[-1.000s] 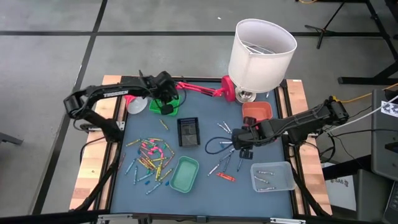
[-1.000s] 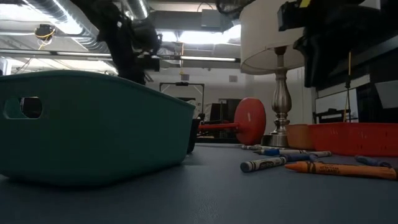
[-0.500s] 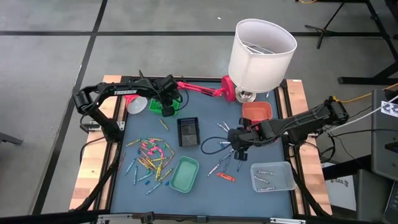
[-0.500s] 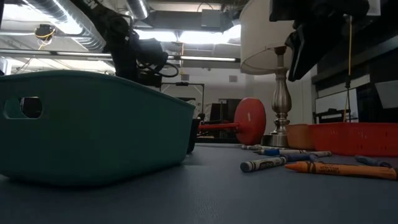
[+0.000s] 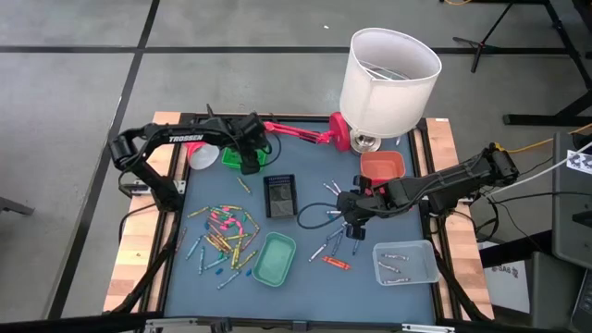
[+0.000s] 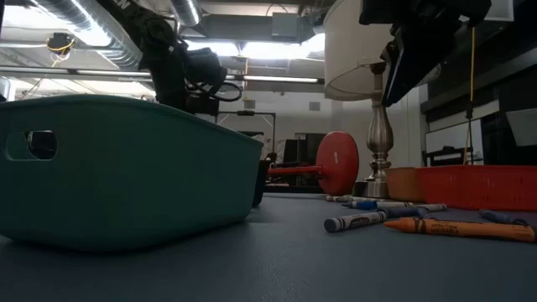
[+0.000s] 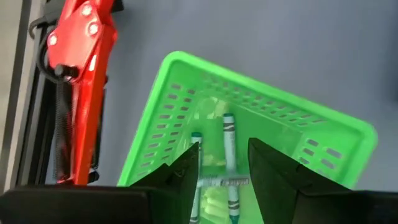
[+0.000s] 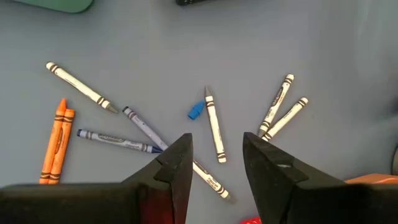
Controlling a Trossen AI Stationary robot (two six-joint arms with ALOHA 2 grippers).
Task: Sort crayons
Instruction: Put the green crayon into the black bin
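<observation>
My left gripper (image 7: 224,165) has now opened, empty, above the green tray (image 5: 237,155) near the table's far edge; my right gripper (image 8: 214,155) hovers open over loose crayons (image 8: 213,124).

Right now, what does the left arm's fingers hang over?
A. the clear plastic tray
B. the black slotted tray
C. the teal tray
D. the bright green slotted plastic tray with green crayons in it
D: the left wrist view shows the open left fingers above the bright green slotted plastic tray holding green crayons.

Crayons (image 5: 222,231), trays on blue-grey table (image 5: 305,171)
</observation>
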